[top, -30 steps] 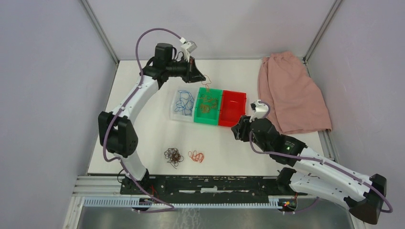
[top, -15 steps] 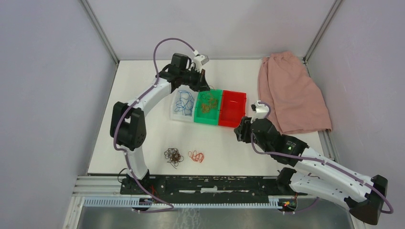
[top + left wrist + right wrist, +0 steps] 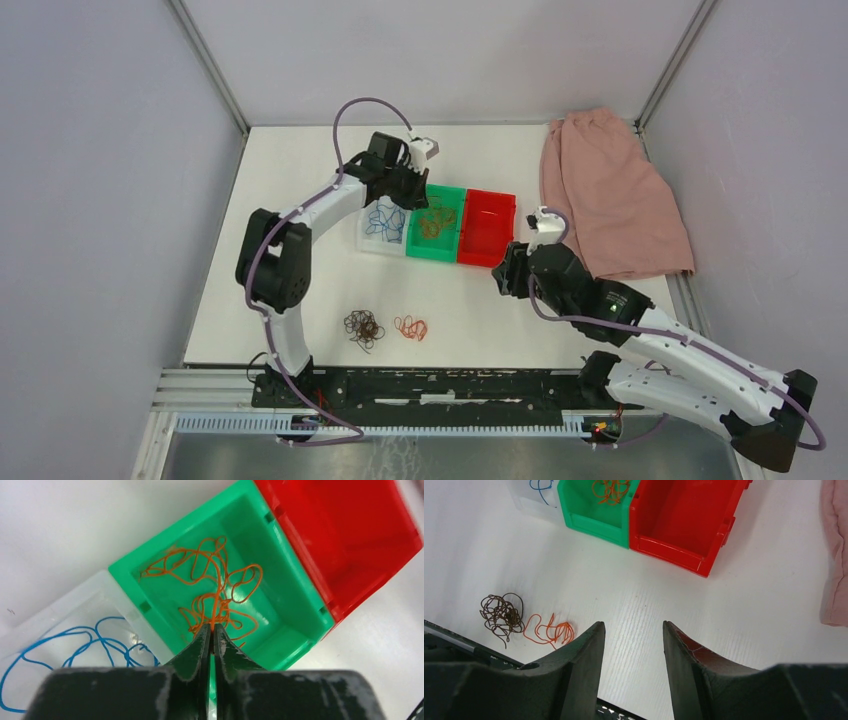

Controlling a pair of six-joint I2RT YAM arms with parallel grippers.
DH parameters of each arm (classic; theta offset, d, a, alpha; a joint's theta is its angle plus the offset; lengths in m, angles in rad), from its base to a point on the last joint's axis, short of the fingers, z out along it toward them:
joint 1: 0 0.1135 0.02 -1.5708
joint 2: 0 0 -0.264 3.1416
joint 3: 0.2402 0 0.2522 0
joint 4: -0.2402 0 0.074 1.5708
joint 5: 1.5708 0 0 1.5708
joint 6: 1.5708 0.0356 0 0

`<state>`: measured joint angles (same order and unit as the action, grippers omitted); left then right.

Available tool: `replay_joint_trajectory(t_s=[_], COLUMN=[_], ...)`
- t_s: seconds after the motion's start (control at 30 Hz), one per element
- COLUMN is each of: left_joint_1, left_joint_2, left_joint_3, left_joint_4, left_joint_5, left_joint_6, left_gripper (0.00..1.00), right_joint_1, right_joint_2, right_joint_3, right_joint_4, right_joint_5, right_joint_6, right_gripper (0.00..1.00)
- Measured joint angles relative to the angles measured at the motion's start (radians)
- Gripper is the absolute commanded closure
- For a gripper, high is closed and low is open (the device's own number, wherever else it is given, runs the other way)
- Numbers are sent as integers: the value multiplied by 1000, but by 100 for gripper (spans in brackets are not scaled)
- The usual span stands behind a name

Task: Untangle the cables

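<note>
Swinging in from behind the bins, the left end effector (image 3: pixel 212 629) now hangs over the green plastic bin (image 3: pixel 287 602), jaws pinched shut on a strand of the curly orange cable (image 3: pixel 210 587) heaped inside. Nearest the arm bases, a dark brown wire tangle (image 3: pixel 363 327) and a smaller orange-red wire tangle (image 3: pixel 410 327) lie side by side on the white desk (image 3: pixel 460 300). Farther on, the right end effector (image 3: pixel 631 630) hovers with its jaws apart, holding nothing. Beyond, a thin blue cable (image 3: pixel 75 640) lies in the clear plastic bin (image 3: pixel 100 582) beside the green one.
</note>
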<state>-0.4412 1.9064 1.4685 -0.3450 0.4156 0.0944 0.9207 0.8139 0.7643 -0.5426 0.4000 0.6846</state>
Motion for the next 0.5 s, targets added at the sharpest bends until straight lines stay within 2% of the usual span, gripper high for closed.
replay_joint_trajectory(t_s=[0.17, 0.3, 0.43, 0.5], left_joint_1=[-11, -21, -21, -18], left_joint_2=[21, 40, 27, -8], left_joint_3=[-16, 75, 172, 181], left_joint_4=[-40, -134, -206, -242], left_joint_5=[-8, 19, 39, 44], left_joint_6=[20, 43, 80, 100], left_gripper=[44, 34, 15, 10], right_joint_1=[0, 0, -1, -1], right_joint_2=[0, 11, 60, 107], right_joint_3=[11, 11, 12, 19], right_joint_4=[-16, -13, 14, 32], right_joint_5=[-15, -42, -90, -123], right_joint_6=[-5, -13, -35, -50], right_gripper=[44, 38, 29, 26])
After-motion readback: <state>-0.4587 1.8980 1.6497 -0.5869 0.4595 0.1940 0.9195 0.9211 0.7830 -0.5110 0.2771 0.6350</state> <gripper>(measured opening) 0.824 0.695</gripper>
